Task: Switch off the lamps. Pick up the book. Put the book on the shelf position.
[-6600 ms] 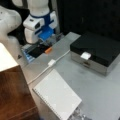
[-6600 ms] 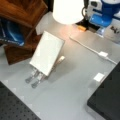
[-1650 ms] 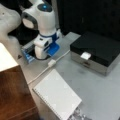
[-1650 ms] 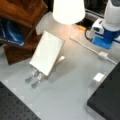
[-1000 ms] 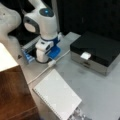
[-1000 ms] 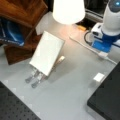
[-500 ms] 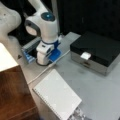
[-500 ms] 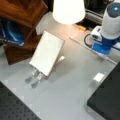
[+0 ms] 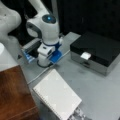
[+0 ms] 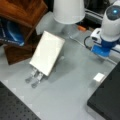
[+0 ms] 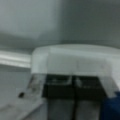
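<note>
The book (image 9: pixel 57 96) is white and flat. It leans on a metal rack (image 10: pixel 35 76) in both front views, cover (image 10: pixel 47 52) facing up. The shelf position, a reddish-brown wooden block (image 9: pixel 12 95), stands next to it and shows at a front view's top left (image 10: pixel 20 10). The white lamp (image 10: pixel 68 10) stands behind the book. My gripper (image 9: pixel 45 62) points down at the table beside a cable, far from the book; it also shows at a front view's right (image 10: pixel 101 51). In the wrist view its dark fingers (image 11: pixel 60 87) are shut together against a pale, blurred object (image 11: pixel 75 60).
A black-topped silver box (image 9: pixel 97 52) stands at a front view's right, with a small white piece (image 9: pixel 85 55) on it. The box also fills a front view's bottom right corner (image 10: pixel 107 100). A thin cable (image 9: pixel 42 73) runs across the table past the gripper.
The arm has come down and across to the spot by the cable and has barely moved in the last half second. The book and the lamp have not moved.
</note>
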Robot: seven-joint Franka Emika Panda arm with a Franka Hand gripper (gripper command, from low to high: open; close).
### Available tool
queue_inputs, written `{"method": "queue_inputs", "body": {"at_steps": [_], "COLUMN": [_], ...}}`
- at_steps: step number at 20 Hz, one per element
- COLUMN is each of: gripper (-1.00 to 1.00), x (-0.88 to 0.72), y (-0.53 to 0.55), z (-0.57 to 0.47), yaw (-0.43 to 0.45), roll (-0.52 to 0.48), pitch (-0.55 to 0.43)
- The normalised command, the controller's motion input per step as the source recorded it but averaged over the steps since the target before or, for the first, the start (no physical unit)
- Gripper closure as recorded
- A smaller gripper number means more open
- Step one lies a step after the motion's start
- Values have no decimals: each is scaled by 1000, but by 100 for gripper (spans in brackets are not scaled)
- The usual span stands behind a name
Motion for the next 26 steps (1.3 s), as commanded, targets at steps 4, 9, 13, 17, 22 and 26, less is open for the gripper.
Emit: {"method": "queue_inputs", "body": {"at_steps": [4, 9, 13, 17, 22, 26], "gripper": [100, 100, 100, 100, 100, 100], "x": [-342, -327, -286, -287, -296, -285], "y": [55, 37, 35, 15, -33, -61], "z": [-230, -236, -270, -282, -305, -176], "yaw": [-133, -103, -108, -99, -54, -15], "roll": [15, -12, -30, -96, -97, -52], "pitch": [-170, -144, -135, -89, -60, -27]}}
